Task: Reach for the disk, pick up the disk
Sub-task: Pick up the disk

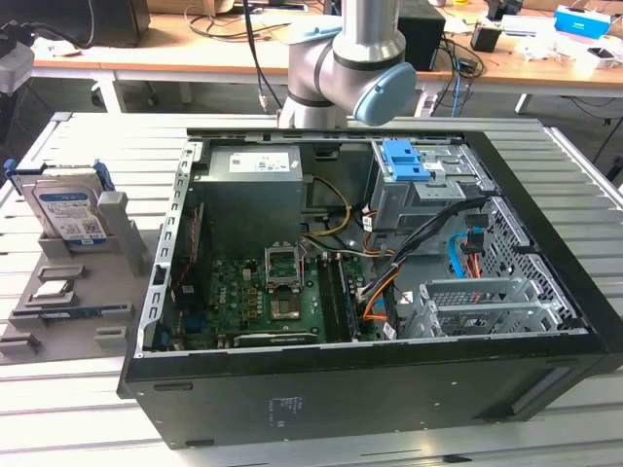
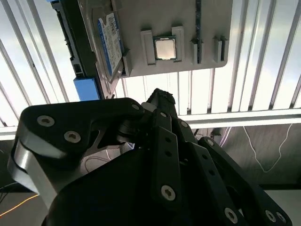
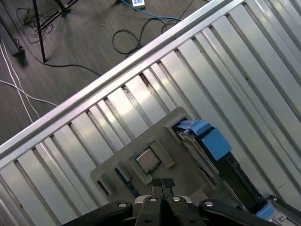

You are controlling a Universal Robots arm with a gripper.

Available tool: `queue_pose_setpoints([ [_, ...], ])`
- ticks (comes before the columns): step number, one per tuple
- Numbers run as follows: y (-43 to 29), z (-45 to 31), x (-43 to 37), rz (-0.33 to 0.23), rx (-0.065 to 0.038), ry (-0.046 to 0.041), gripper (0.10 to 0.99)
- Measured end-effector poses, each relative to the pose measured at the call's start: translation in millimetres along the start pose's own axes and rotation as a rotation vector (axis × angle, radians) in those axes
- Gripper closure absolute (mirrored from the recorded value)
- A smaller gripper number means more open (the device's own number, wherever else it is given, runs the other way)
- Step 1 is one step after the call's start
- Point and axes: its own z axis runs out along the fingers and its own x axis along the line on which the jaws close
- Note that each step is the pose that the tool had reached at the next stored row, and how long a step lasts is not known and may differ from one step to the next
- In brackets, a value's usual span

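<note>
One disk [image 1: 66,207] noted, standing on edge and leaning back in a slot of the grey holder [image 1: 92,282] at the exterior view's left, label facing outward. Blue rails run along its edges. The holder lies on the slatted metal table [image 1: 58,413], just beside the open computer case [image 1: 389,394]. A square chip [image 1: 54,289] sits in its own recess of the same holder, nearer the camera than the disk and apart from it. A memory stick [image 1: 73,313] stands on its long edge in a groove just beside the chip.

Tool [image 3: 162,183]: in the first wrist view its two fingertips are pressed together with nothing between them (no contact with any item). It hangs above the holder, well apart from the disk, with the chip seen just beyond the fingertips.

Arm [image 1: 350,49]: rises behind the case in the exterior view. A blue bracket [image 1: 404,161] sits in the drive bay inside the case. Disk not yet taken up.
</note>
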Motion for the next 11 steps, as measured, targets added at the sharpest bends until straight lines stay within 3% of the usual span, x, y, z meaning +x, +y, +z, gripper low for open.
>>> queue_pose_setpoints([
  [11,0.0,0.0,0.0,-0.132,0.0,0.0051,0.98],
])
